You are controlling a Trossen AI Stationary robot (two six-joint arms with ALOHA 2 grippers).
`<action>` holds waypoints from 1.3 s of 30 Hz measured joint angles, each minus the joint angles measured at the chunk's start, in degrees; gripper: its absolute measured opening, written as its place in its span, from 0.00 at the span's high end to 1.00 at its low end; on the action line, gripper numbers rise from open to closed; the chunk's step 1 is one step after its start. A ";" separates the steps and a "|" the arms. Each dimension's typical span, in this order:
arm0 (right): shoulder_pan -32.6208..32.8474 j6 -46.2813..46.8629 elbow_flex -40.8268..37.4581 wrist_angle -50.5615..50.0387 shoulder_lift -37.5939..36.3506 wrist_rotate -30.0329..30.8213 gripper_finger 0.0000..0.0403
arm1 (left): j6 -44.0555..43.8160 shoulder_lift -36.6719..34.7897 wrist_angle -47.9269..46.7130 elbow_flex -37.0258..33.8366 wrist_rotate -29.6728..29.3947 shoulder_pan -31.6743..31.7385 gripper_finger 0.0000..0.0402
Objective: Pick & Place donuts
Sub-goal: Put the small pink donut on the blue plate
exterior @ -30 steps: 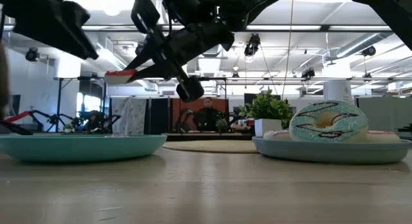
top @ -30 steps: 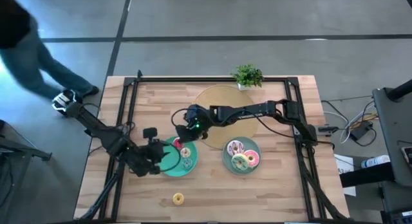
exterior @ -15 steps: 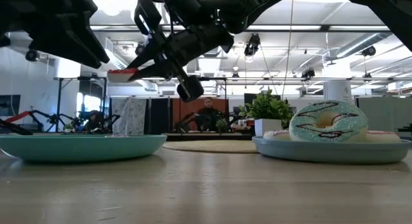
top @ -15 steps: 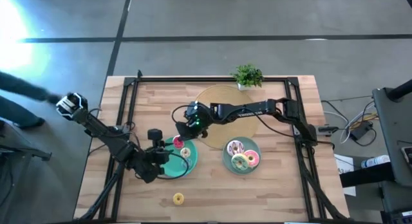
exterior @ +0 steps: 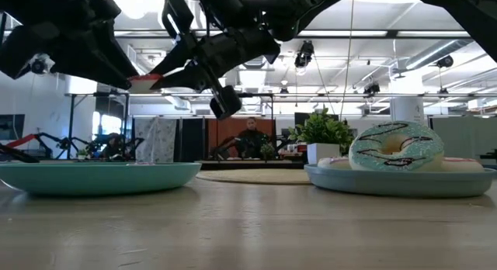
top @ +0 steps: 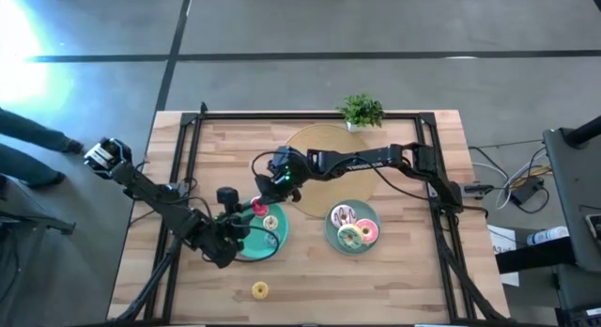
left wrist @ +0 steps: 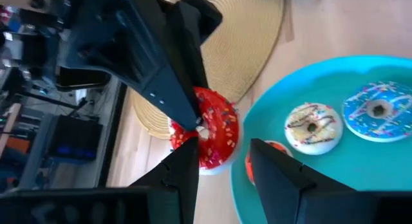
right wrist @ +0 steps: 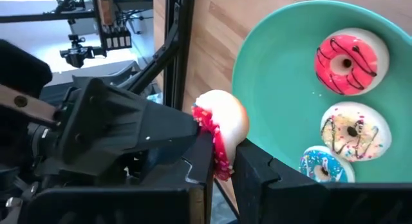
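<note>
With the right gripper clamped on the red sprinkled donut above the teal plate's rim and the left gripper half-open, empty, close by, a collision or off-plate drop seemed possible.

No readable text, label, brand, number or sign appears in any of the four views. The bench, the plates, the donuts, the arms and the room behind carry no lettering that can be made out.
</note>
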 joint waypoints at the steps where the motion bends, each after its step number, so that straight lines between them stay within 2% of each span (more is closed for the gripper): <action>1: 0.00 0.22 0.00 0.02 0.00 0.02 0.92 | -0.03 0.07 0.06 0.00 -0.40 0.18 0.72; 14: 0.13 0.82 0.09 0.11 0.00 -0.47 0.92 | -1.91 0.12 0.66 -0.35 -0.57 1.99 0.73; 18: 0.18 0.80 0.09 0.10 0.00 -0.50 0.92 | -2.60 0.12 0.64 -0.36 -0.39 2.30 0.79; 25: 0.24 -0.34 0.09 -0.20 -0.02 -0.09 0.92 | -2.67 0.12 0.58 -0.35 -0.15 2.35 0.98; 29: 0.33 -2.80 0.09 -0.37 -0.02 1.58 0.91 | -2.71 0.12 0.39 -0.37 0.12 2.37 0.99; 33: 0.33 -4.65 0.11 -0.37 -0.02 1.91 0.86 | -2.73 0.12 0.41 -0.37 0.66 2.37 0.99; 39: 0.35 -6.90 0.11 -0.35 -0.02 2.09 0.70 | -3.69 0.12 0.29 -0.47 1.57 2.37 0.99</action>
